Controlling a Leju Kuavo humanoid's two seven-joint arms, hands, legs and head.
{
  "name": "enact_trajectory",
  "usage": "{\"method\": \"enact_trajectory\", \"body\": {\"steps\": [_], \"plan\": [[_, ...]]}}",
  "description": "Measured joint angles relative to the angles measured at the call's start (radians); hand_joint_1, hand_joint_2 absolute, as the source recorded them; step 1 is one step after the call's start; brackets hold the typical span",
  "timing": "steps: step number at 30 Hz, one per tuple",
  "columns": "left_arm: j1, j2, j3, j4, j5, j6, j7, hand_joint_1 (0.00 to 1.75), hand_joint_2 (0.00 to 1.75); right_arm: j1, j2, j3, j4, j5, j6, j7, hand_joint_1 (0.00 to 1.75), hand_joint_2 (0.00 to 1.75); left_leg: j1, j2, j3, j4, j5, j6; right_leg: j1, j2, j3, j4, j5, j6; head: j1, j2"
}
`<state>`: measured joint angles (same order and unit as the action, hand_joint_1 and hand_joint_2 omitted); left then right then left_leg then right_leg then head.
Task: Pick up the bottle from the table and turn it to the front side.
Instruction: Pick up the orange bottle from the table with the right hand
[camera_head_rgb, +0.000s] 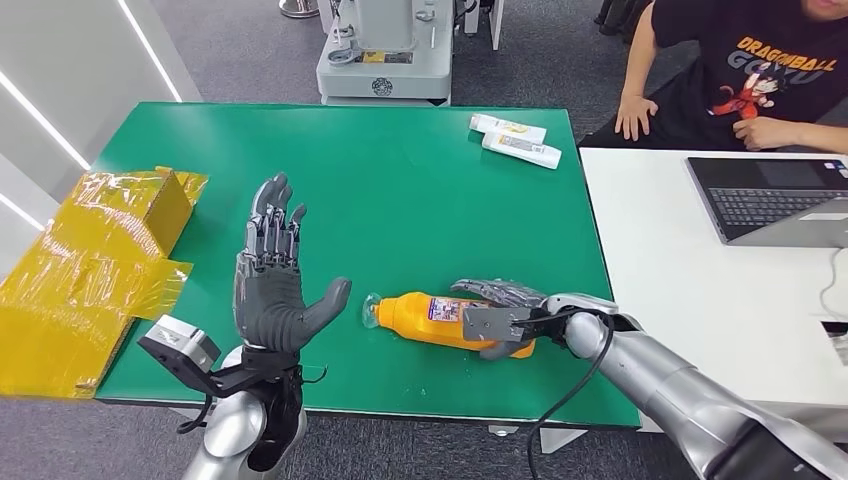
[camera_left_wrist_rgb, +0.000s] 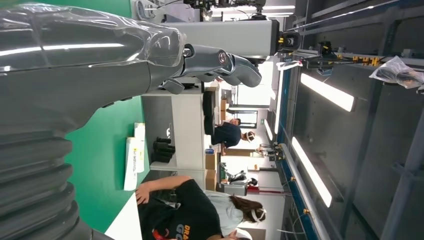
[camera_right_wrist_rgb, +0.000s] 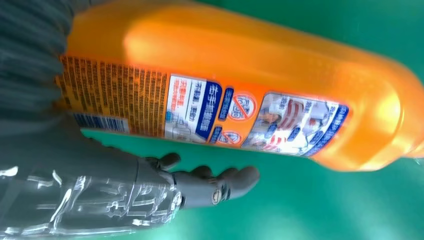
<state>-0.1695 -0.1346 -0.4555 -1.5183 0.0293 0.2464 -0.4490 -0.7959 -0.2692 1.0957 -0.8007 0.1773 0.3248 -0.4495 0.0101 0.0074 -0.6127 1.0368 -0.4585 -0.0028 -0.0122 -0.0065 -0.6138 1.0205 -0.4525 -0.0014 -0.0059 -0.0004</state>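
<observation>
An orange bottle (camera_head_rgb: 435, 320) lies on its side on the green table (camera_head_rgb: 400, 200), near the front edge, its clear cap pointing left. Its printed label with small text and a barcode faces up (camera_right_wrist_rgb: 200, 107). My right hand (camera_head_rgb: 500, 315) is cupped around the bottle's base, fingers stretched out along the far side. In the right wrist view the fingers lie alongside the bottle with a strip of green between them. My left hand (camera_head_rgb: 275, 280) is raised upright to the left of the cap, fingers spread and holding nothing; its fingers (camera_left_wrist_rgb: 220, 62) point away from the table.
Two white tubes (camera_head_rgb: 515, 140) lie at the table's far right corner. A yellow wrapped box (camera_head_rgb: 90, 260) overhangs the left edge. A white table with a laptop (camera_head_rgb: 780, 195) adjoins on the right, where a person (camera_head_rgb: 760, 70) sits. A grey machine base (camera_head_rgb: 385, 60) stands behind.
</observation>
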Motion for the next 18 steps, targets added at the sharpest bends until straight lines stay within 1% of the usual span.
{"method": "enact_trajectory", "body": {"steps": [1, 3, 4, 5, 10, 18], "plan": [[0.0, 0.0, 0.0, 0.0, 0.001, 0.001, 0.0, 0.0, 1.75, 0.001, 0.0, -0.001, 0.0, 0.002, -0.001, 0.0, 0.38, 1.75, 0.0, 0.0, 0.0, 0.0, 0.0, 0.0, 0.0, 0.0, 0.0, 0.0, 0.0, 0.0, 0.0, 0.0], [0.0, 0.0, 0.0, 0.0, 0.002, 0.002, 0.002, 0.0, 1.75, 0.004, 0.0, -0.004, 0.0, 0.005, -0.004, 0.001, 1.08, 1.75, 0.0, 0.0, 0.001, 0.0, 0.0, 0.0, 0.0, 0.0, 0.001, 0.0, 0.0, 0.0, 0.0, 0.0], [0.001, 0.0, 0.0, 0.0, 0.002, 0.002, 0.003, 0.0, 1.75, 0.005, 0.0, -0.006, 0.0, 0.007, -0.005, 0.001, 1.4, 1.75, 0.0, 0.0, 0.002, 0.0, 0.0, 0.0, 0.0, 0.0, 0.002, 0.0, 0.0, 0.0, 0.0, 0.0], [0.001, 0.0, 0.0, 0.0, 0.002, 0.002, 0.003, 0.0, 1.75, 0.006, -0.001, -0.007, 0.0, 0.008, -0.006, 0.002, 1.46, 1.75, 0.0, 0.0, 0.002, 0.0, 0.0, 0.0, 0.0, 0.0, 0.002, 0.0, 0.0, 0.0, 0.0, 0.0], [0.005, 0.001, 0.0, 0.0, 0.002, 0.003, 0.003, 0.0, 1.75, 0.011, -0.002, -0.016, 0.0, 0.009, -0.007, -0.001, 1.61, 1.75, 0.0, 0.0, 0.003, 0.0, 0.0, 0.0, 0.0, 0.0, 0.003, 0.0, 0.0, 0.0, 0.0, 0.0], [0.009, 0.002, 0.0, 0.0, 0.002, 0.01, 0.003, 0.0, 1.75, 0.013, -0.002, -0.023, 0.0, 0.008, -0.002, -0.006, 1.62, 1.75, 0.0, 0.0, 0.003, 0.0, 0.0, 0.0, 0.0, 0.0, 0.003, 0.0, 0.0, 0.0, 0.0, 0.0]]}}
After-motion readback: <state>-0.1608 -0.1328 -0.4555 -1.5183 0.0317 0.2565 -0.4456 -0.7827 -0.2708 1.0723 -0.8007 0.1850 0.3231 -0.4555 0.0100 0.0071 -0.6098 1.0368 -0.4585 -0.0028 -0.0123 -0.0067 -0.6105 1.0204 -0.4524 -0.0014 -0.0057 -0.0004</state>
